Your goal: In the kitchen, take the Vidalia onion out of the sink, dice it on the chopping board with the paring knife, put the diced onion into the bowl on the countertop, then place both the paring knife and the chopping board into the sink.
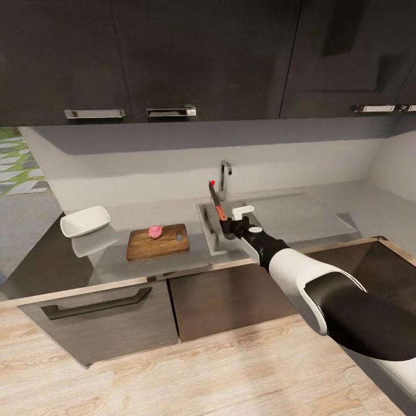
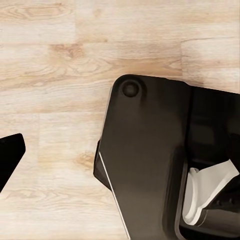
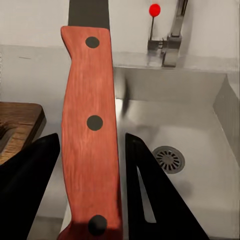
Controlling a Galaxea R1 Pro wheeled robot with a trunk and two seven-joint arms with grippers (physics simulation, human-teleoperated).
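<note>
The right claw [image 1: 226, 224] hangs over the near left part of the sink [image 1: 215, 245], its dark fingers [image 3: 150, 195] clamped on the reddish wooden handle of the paring knife [image 1: 216, 203], and the blade points up and away toward the back wall, its tip near the tap's red knob [image 3: 155, 9]. Seen from the right wrist, the handle [image 3: 91, 135] shows three dark rivets and sits squeezed between the two fingers, with the steel basin and its round drain [image 3: 168, 159] below and the chrome tap [image 1: 224, 176] standing at the far rim. To the left of the sink, the brown chopping board [image 1: 158, 242] lies flat on the grey tabletop [image 1: 110, 263], its small slot hole toward the sink end, and a pink piece of onion [image 1: 155, 231] rests on its far half. Further left, well apart from the board, the white square bowl [image 1: 85, 222] sits on the tabletop near the wall, and I cannot tell whether anything lies in it. Dark upper cabinets [image 1: 144, 58] with chrome handles hang above, and a drawer front [image 1: 98, 323] sits under the tabletop. The left wrist looks down at pale wooden floor [image 2: 65, 60] and a dark part of the robot's body [image 2: 150, 160]; one black fingertip [image 2: 9, 157] pokes in at the edge, so I cannot tell how the left claw stands
</note>
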